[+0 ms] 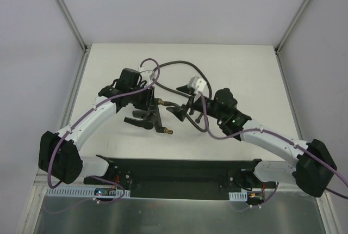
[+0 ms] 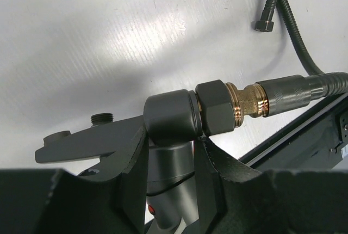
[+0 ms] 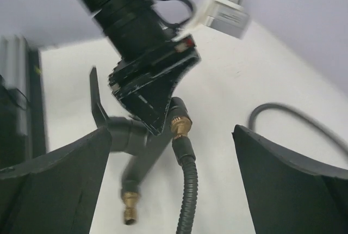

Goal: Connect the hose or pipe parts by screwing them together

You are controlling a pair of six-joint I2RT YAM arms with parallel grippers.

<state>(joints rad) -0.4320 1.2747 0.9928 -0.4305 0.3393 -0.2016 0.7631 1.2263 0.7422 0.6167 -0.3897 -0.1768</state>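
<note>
The black T-shaped fitting (image 2: 168, 115) hangs above the white table with my left gripper (image 2: 171, 136) shut on its body. One brass tip (image 2: 247, 100) of the fitting is joined to the end connector (image 2: 283, 88) of the dark-grey hose (image 3: 187, 190). The hose's other end nut (image 2: 265, 25) lies loose on the table. A second brass tip (image 3: 129, 209) points right, and a flat black lever (image 2: 87, 142) sticks out sideways. My right gripper (image 3: 172, 129) is open, its fingers wide on either side of the hose without touching it. From above, the left gripper (image 1: 151, 106) and right gripper (image 1: 182, 110) face each other.
The hose (image 1: 187, 71) loops across the far half of the table. A white plug box (image 1: 197, 85) hangs on the right arm's purple cable. A black base rail (image 1: 179, 171) runs along the near edge, and grey walls close in the table on three sides.
</note>
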